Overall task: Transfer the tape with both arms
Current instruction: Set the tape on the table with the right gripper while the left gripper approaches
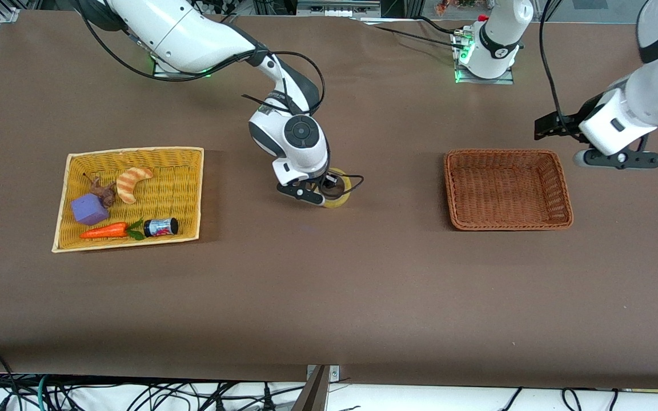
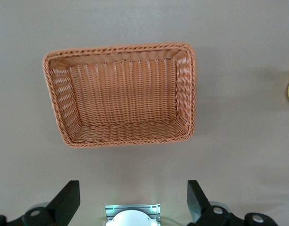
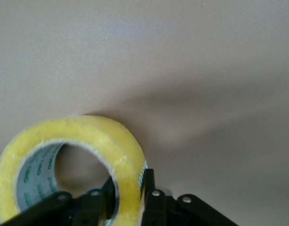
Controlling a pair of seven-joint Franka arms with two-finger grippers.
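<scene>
a: where is the tape [image 1: 337,188] right now?

b: on the brown surface [image 1: 329,297], between the yellow basket [image 1: 192,171] and the brown basket [image 1: 563,188], roughly mid-table. the right gripper [image 1: 313,192] is down on it, one finger inside the hole and one outside, clamped across the ring's wall. the right wrist view shows that wall pinched between the fingers [image 3: 149,188].

a: and the other arm?

b: the left arm is moving, with the left gripper [image 1: 617,158] over the surface beside the brown basket, toward its own end, jaws spread wide and holding nothing.

a: how will the roll handle?

b: my guess: light, stiff, a rigid ring that won't crush under a firm pinch. the outer face looks smooth and may slip or swing if held off-centre, so gripping through the wall, as now, seems soundest.

a: for a handover?

b: the left gripper would probably want the free part of the ring, away from the right fingers, again one finger through the hole.
</scene>
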